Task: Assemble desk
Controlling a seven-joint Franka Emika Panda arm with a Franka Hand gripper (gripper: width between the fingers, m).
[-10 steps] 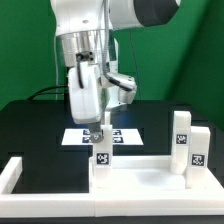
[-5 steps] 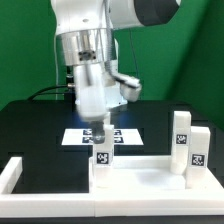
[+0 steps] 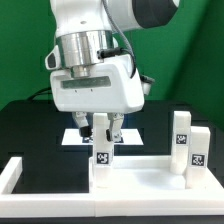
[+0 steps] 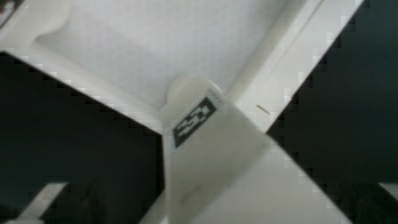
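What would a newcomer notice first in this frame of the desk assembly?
The big white arm fills the middle of the exterior view, its pincer open around the top of an upright tagged leg standing on the desk top. Two more tagged legs stand together at the exterior view's right. Behind the pincer, the marker board lies flat on the black table.

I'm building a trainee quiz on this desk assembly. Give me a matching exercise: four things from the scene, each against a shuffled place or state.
1. pincer
2. middle leg
3. two side legs
4. marker board

a. lying flat on the black table
b. upright, between the pincer's fingers
c. standing at the exterior view's right
d. open

Pairs: 1-d, 2-b, 3-c, 4-a
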